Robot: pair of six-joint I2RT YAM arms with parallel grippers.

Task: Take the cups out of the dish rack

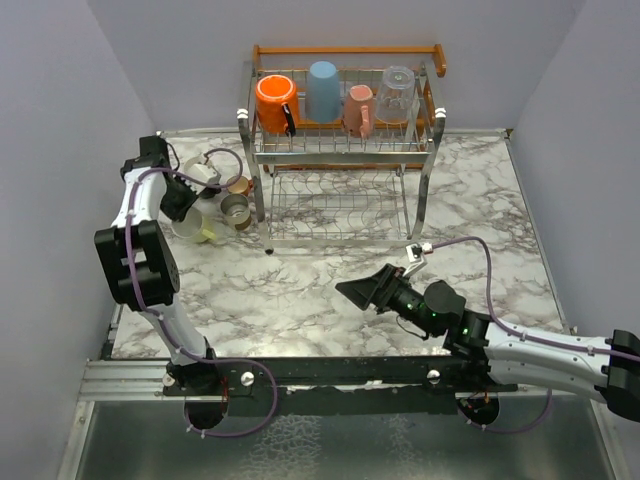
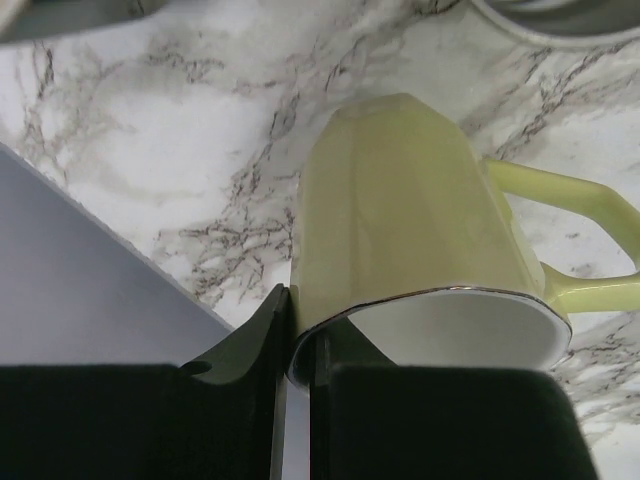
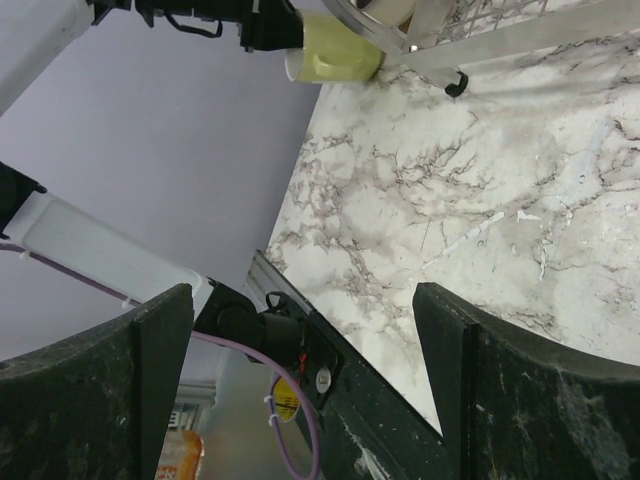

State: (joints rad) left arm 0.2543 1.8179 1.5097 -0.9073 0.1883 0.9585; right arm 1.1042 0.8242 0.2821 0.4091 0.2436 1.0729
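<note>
A pale yellow mug is pinched by its rim in the left gripper, low over the table beside the dish rack (four cups stand up top). Set-down is judged underway; release is called for. The right gripper is spread wide, empty.

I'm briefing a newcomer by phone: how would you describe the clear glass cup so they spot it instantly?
Find the chrome dish rack at the back. On its upper tier, the clear glass cup is rightmost, beside the pink cup. It alone is see-through.
</note>
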